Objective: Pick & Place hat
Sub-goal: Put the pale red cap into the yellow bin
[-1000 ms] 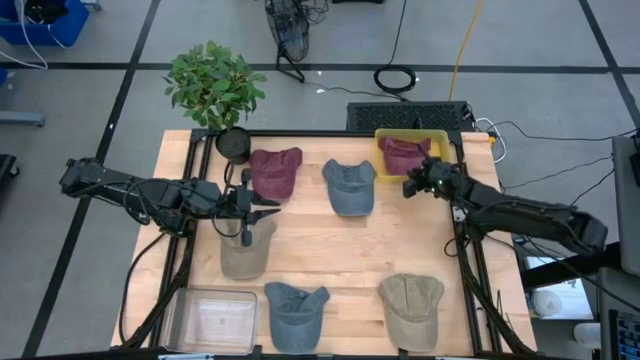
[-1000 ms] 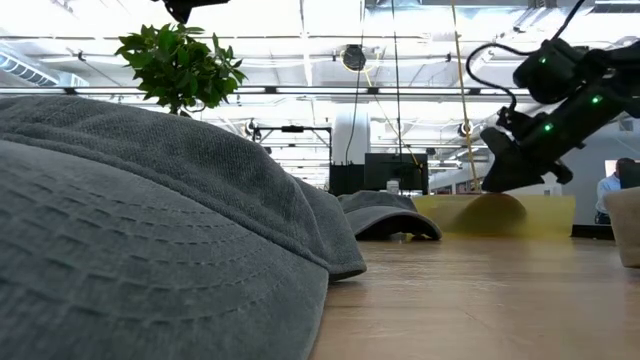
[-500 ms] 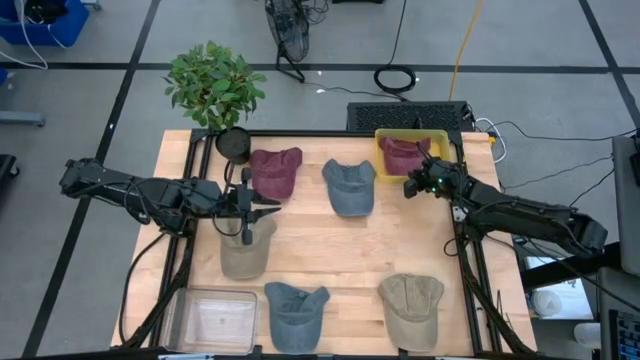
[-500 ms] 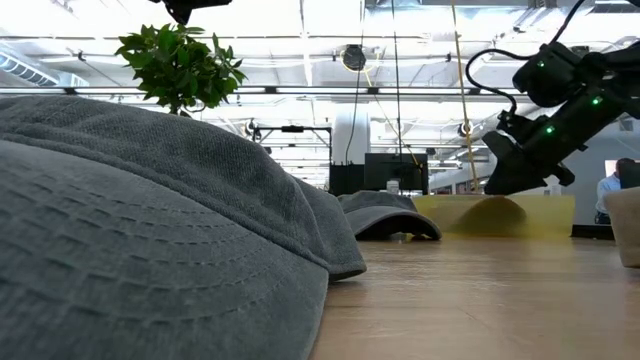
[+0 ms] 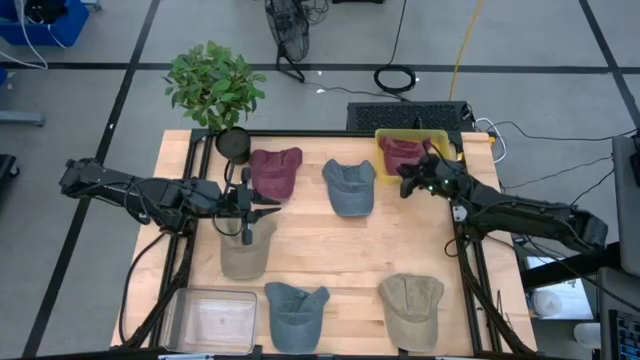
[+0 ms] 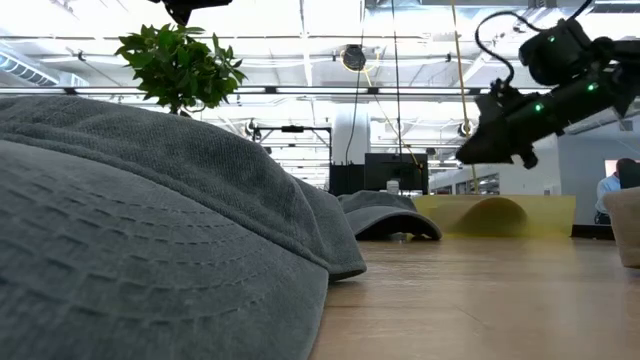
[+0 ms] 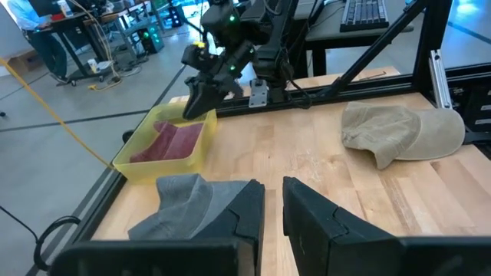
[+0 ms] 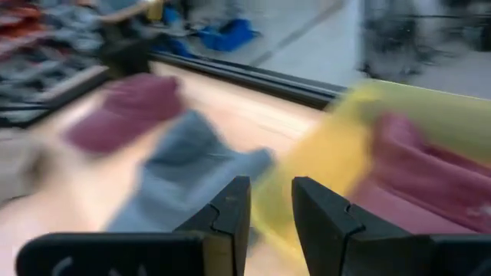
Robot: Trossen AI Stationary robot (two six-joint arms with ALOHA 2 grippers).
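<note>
Upper right of the frame, the right pincer (image 5: 408, 184) hovers empty beside the yellow bin (image 5: 441, 137) holding a maroon hat (image 5: 402, 154), fingers slightly apart. Left of centre, the left pincer (image 5: 248, 236) sits over a tan hat (image 5: 243, 257) on the tabletop (image 5: 340, 250), fingers narrowly apart.

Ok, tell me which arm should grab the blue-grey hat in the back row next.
Probably right: its tool hangs empty beside the yellow bin, next to that blue-grey hat. The left tool hovers above the tan hat.

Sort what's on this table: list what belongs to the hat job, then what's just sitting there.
Job:
maroon hat in the yellow bin
loose hats: maroon, blue-grey, tan
right gripper beside the bin
left gripper

Just sitting:
potted plant
clear tray
</note>
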